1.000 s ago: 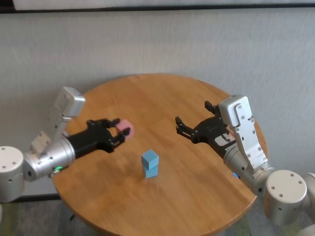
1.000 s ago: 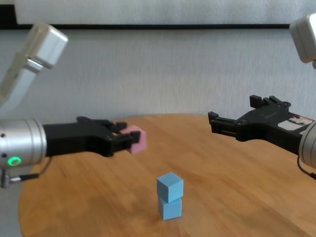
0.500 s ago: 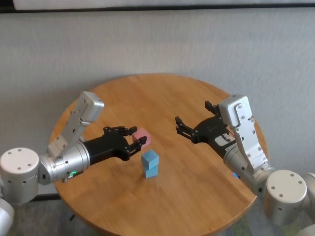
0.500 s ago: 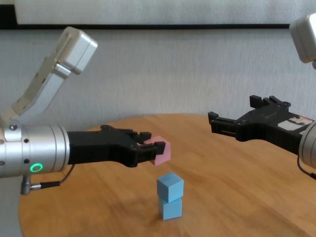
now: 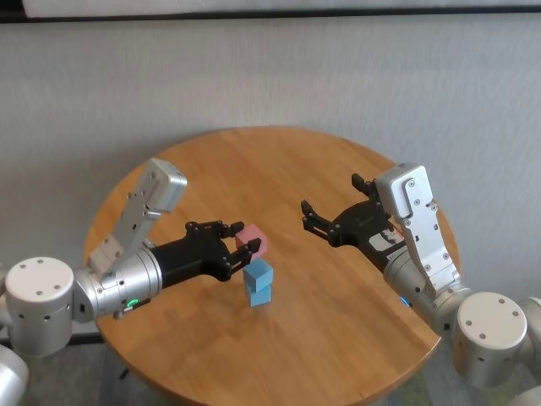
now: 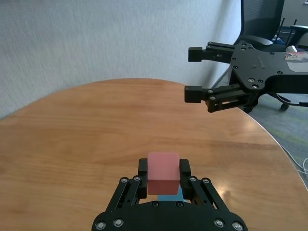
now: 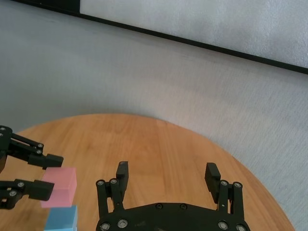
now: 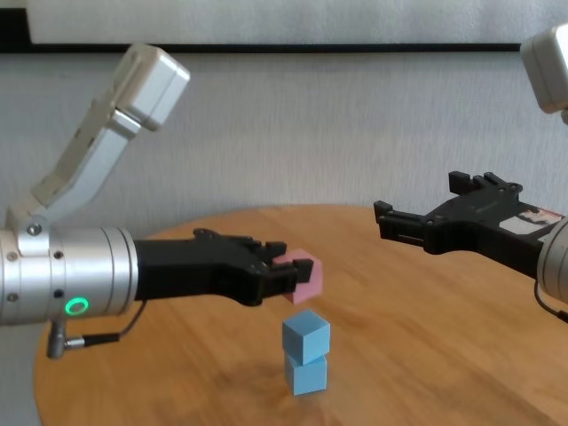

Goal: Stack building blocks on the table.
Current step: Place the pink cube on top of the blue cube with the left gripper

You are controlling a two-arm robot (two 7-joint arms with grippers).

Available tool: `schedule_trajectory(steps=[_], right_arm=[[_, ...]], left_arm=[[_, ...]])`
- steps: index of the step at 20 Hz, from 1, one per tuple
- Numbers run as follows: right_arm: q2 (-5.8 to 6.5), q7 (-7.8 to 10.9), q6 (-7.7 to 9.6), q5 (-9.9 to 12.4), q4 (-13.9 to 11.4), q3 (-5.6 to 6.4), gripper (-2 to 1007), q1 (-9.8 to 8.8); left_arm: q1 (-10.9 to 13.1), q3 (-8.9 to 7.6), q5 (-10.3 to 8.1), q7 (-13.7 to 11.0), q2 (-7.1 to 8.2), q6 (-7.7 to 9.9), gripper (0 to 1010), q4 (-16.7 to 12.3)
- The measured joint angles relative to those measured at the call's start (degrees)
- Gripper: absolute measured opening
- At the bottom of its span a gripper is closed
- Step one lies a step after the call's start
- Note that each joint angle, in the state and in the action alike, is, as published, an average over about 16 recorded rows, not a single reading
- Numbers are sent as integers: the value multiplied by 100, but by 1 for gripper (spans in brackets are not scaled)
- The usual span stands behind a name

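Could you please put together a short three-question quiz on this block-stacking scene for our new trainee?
1. True or false: the pink block already rests on the blue stack.
2. Which claw holds the pink block? A) left claw B) right claw C) neither
3. Fill in: the number of blue blocks stacked on the table is ____.

Key:
1. False: it is held in the air, just above the stack and apart from it.
2. A; the right claw hovers open and empty over the table's right side.
3. Two.

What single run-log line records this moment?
left pincer: shut on small matte pink cube | above stack of two light blue cubes, not touching | right pincer: open, empty, apart
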Motion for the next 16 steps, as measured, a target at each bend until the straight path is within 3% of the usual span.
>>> schedule_trajectory(steps=[16], right_arm=[[0, 0, 0, 0, 0, 0, 1005, 0]], left_arm=[[126, 245, -217, 160, 18, 108, 400, -85]])
